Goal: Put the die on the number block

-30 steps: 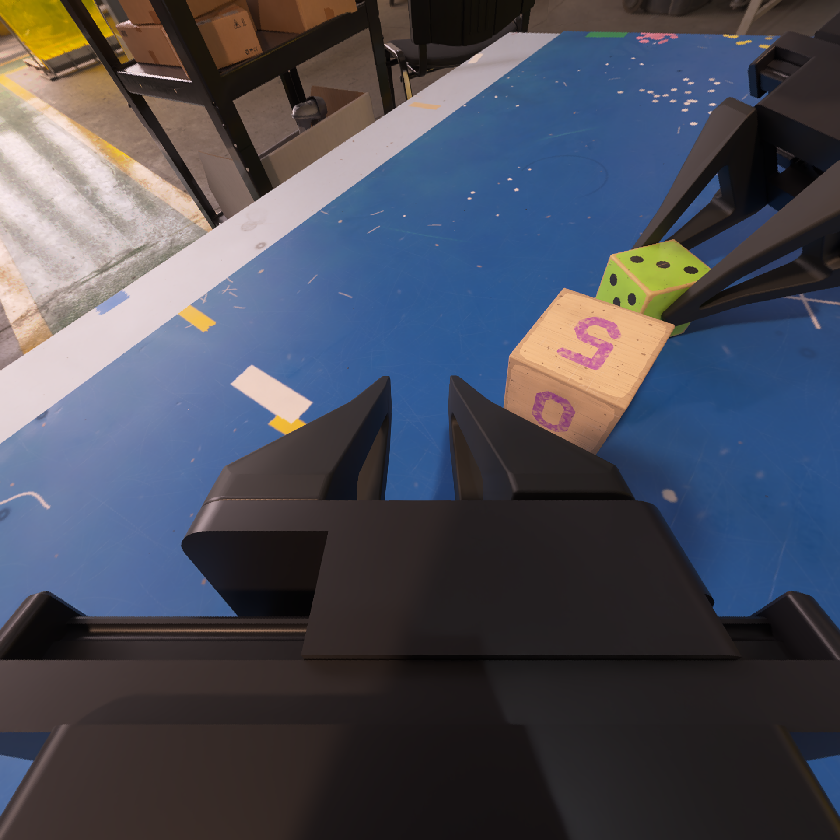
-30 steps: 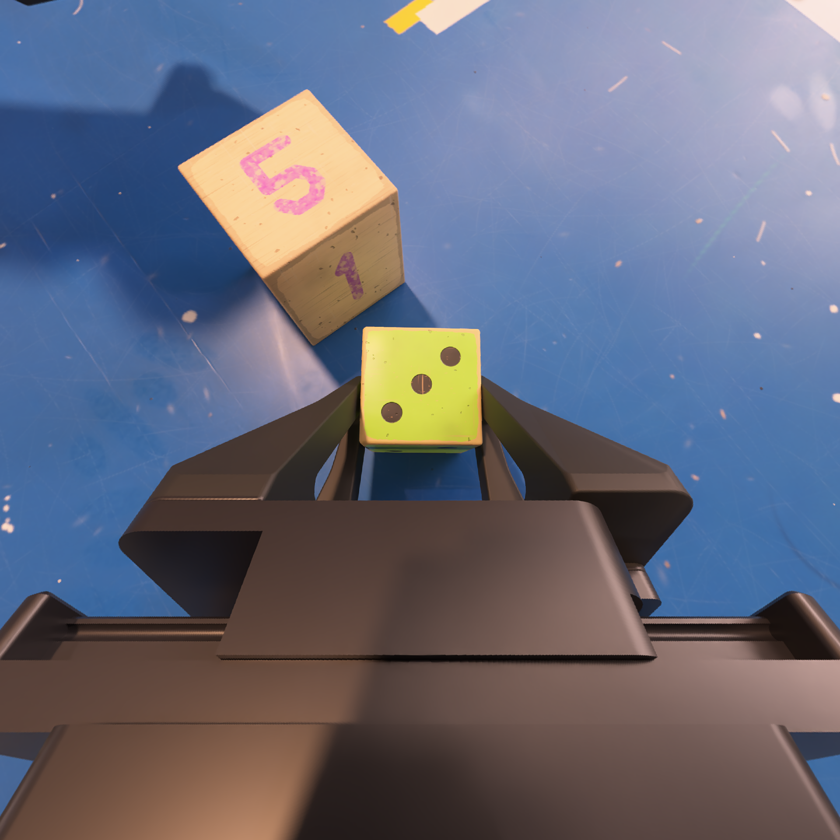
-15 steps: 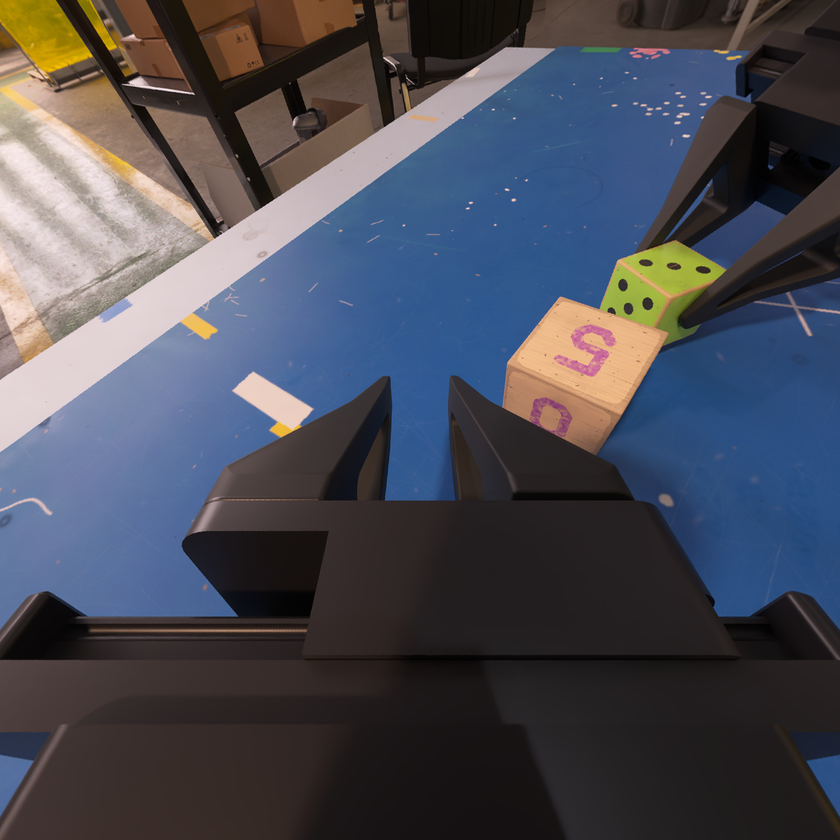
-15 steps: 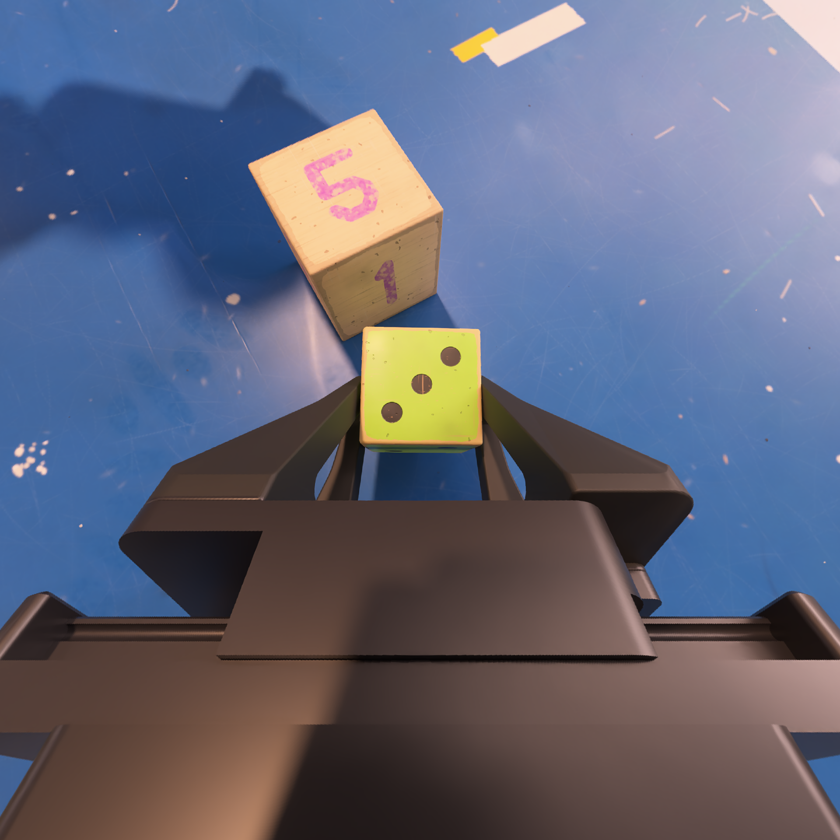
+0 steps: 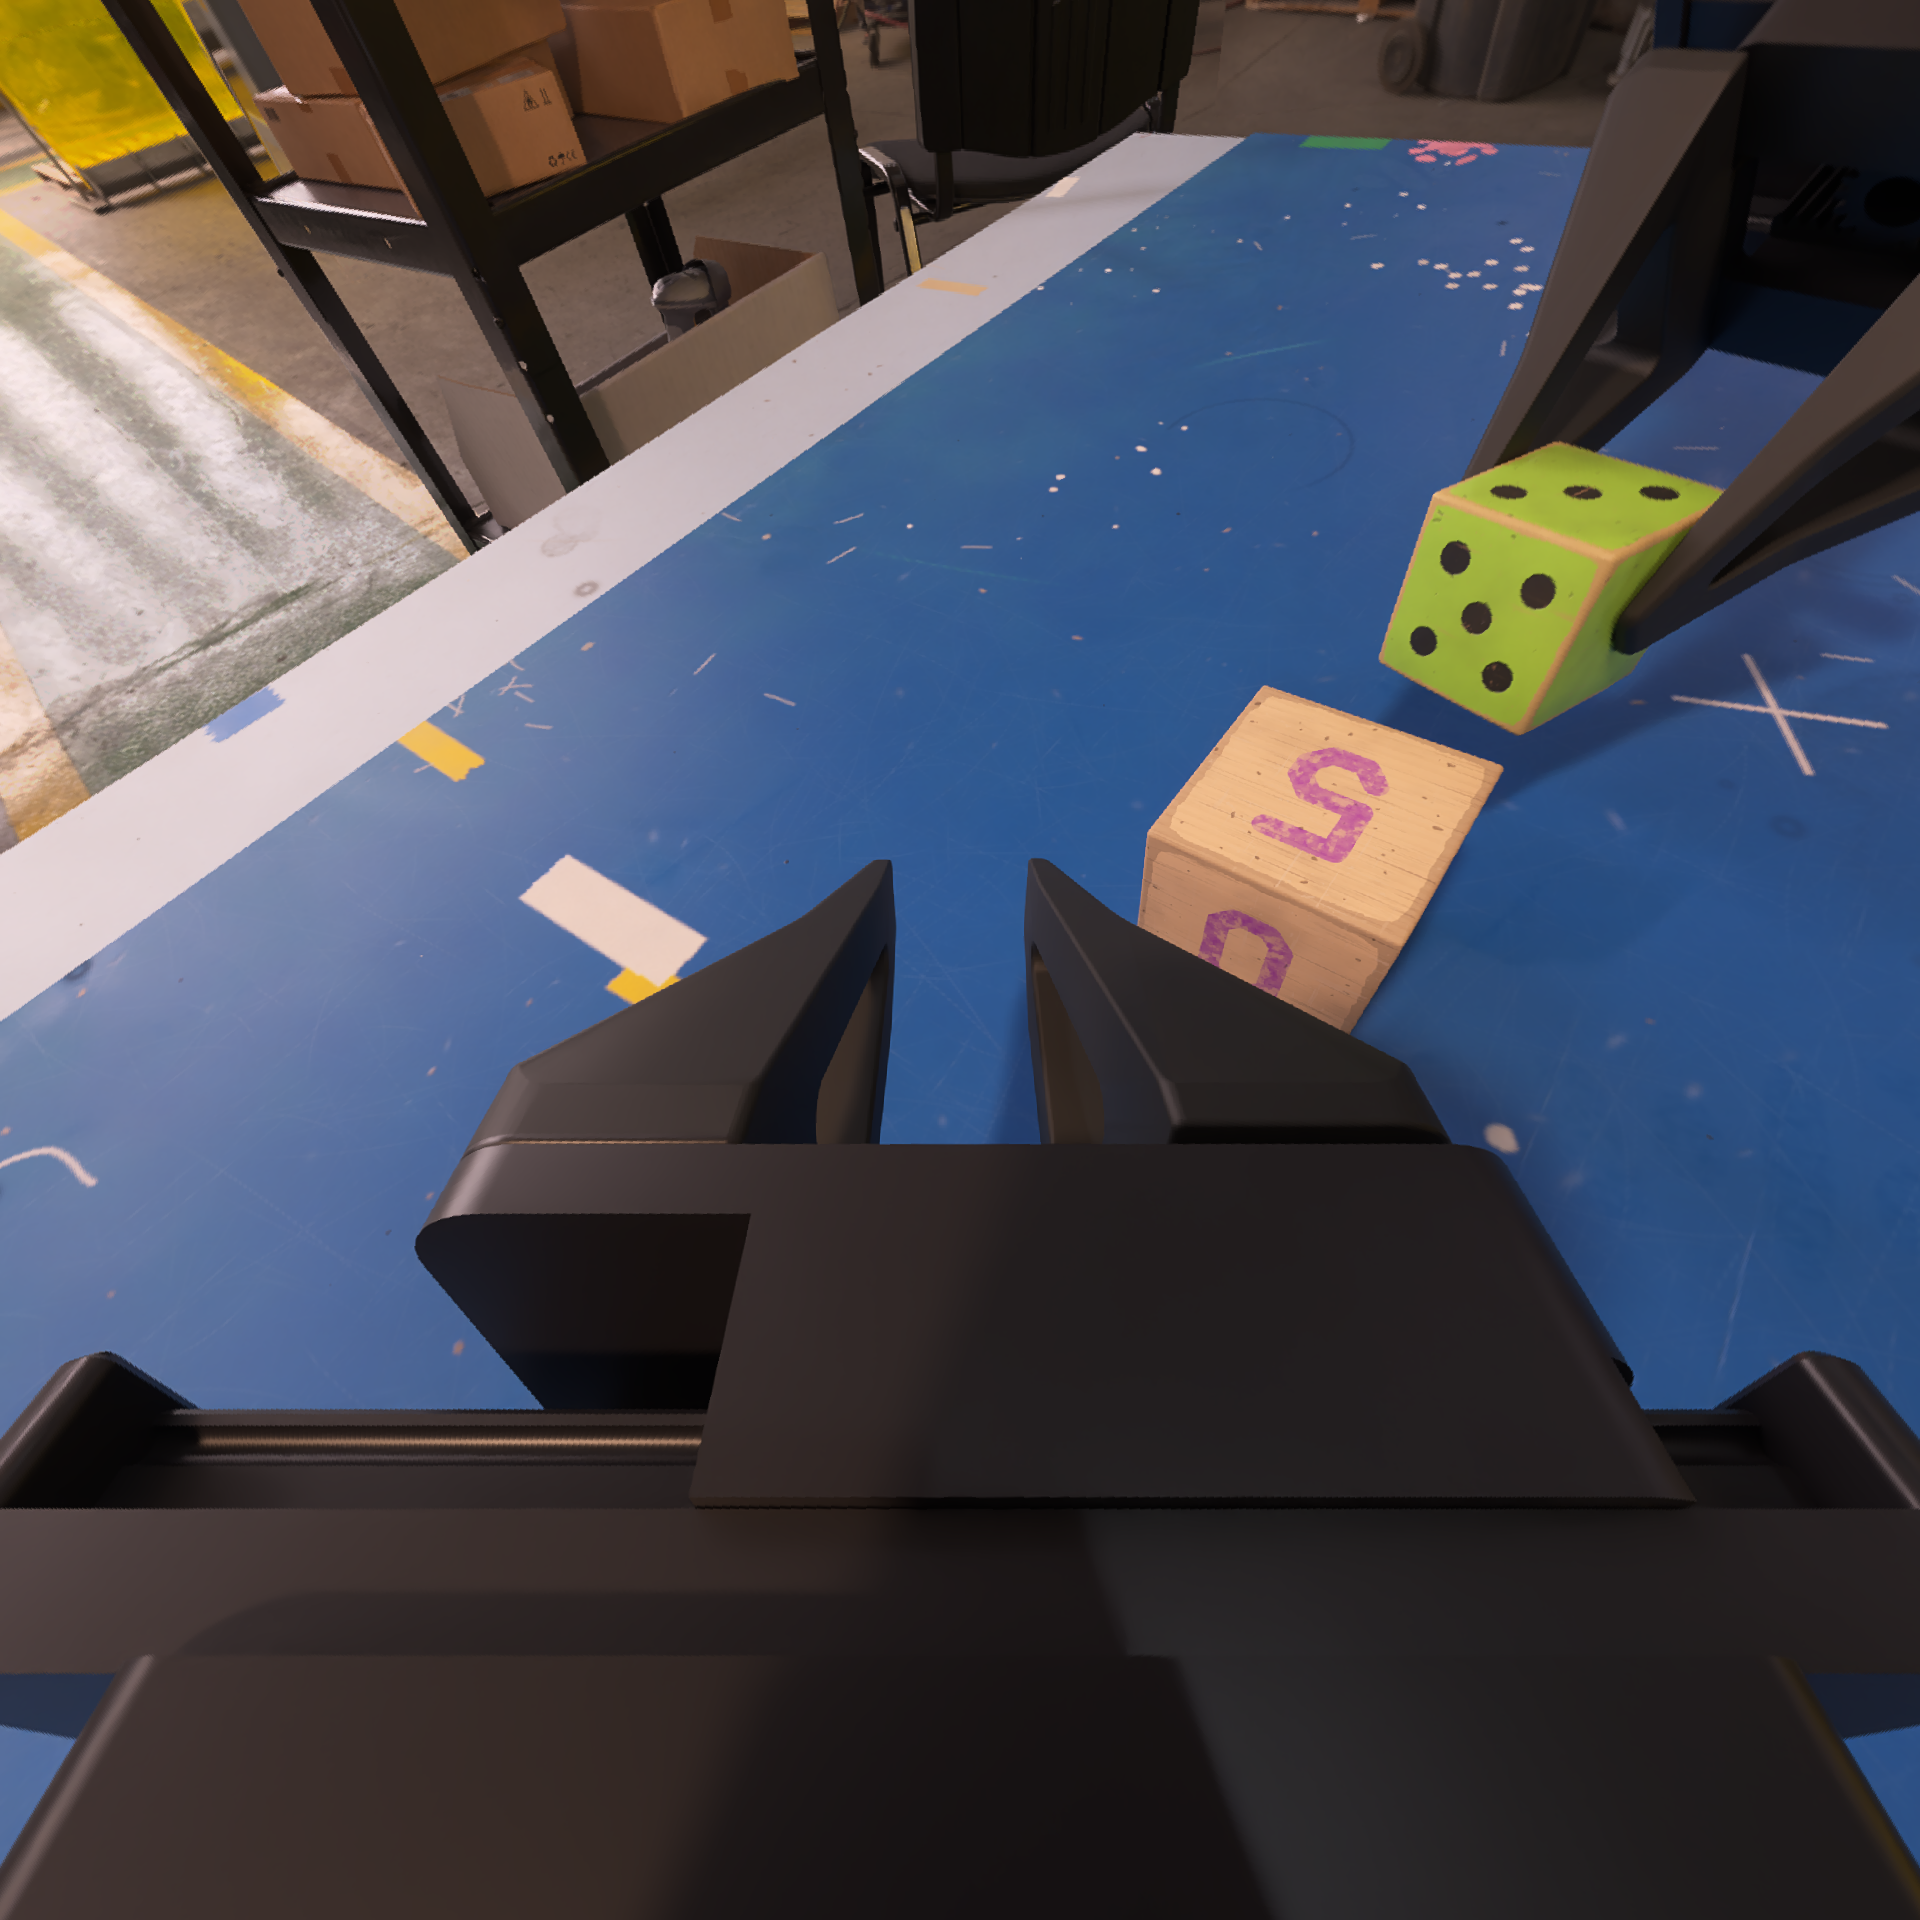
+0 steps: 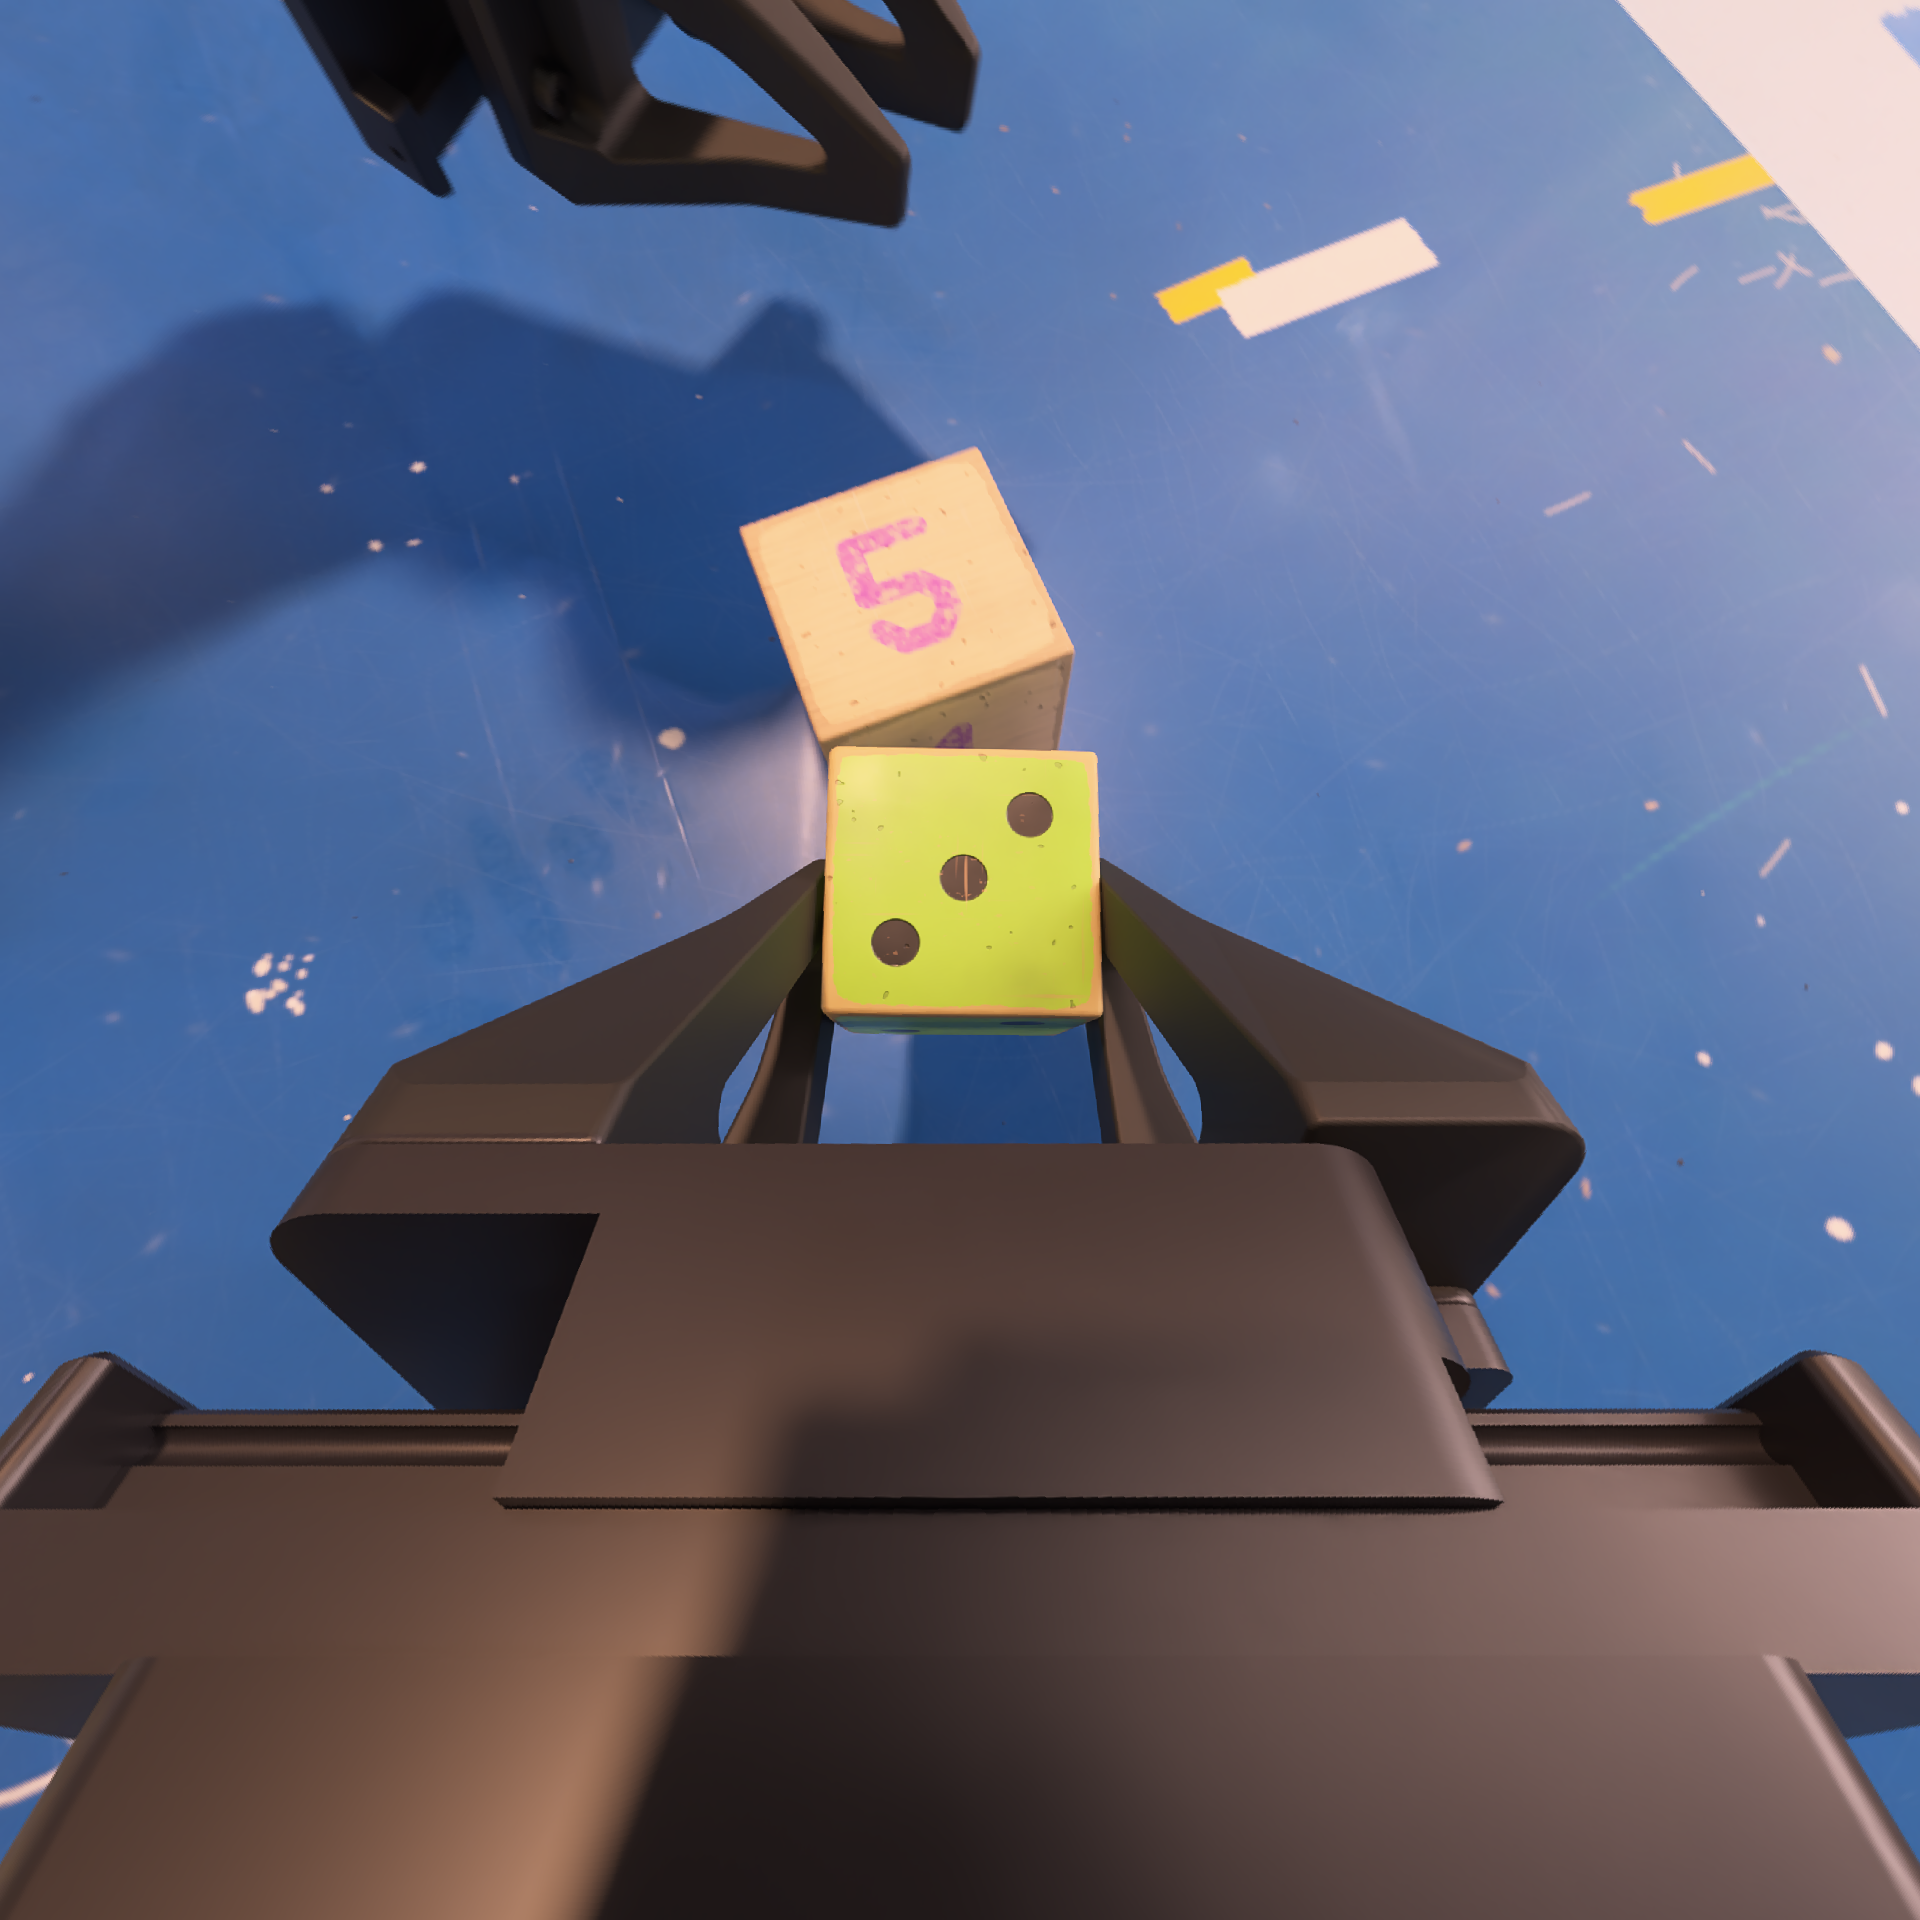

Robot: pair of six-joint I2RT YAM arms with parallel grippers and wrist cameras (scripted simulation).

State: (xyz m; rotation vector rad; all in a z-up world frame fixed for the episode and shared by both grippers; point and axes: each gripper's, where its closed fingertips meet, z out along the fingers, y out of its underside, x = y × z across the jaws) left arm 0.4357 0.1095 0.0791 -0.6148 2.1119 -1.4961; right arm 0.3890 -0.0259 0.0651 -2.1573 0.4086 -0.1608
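A green die with black pips (image 6: 961,883) is clamped between the fingers of my right gripper (image 6: 961,935) and hangs in the air above the blue table. In the left wrist view the die (image 5: 1512,592) floats up and to the right of the wooden number block (image 5: 1314,831). The block stands on the table with pink numerals on its faces; it also shows in the right wrist view (image 6: 909,592), just beyond and below the die. My left gripper (image 5: 958,904) is empty, its jaws a narrow gap apart, low over the table just left of the block.
The blue table (image 5: 935,582) has a pale edge strip (image 5: 520,623) on its far left side, with black shelving holding cardboard boxes (image 5: 499,114) beyond it. White and yellow tape patches (image 5: 618,925) lie on the table near my left gripper.
My right gripper has lifted the die off the table and higher above the number block. My left gripper has stayed in place.
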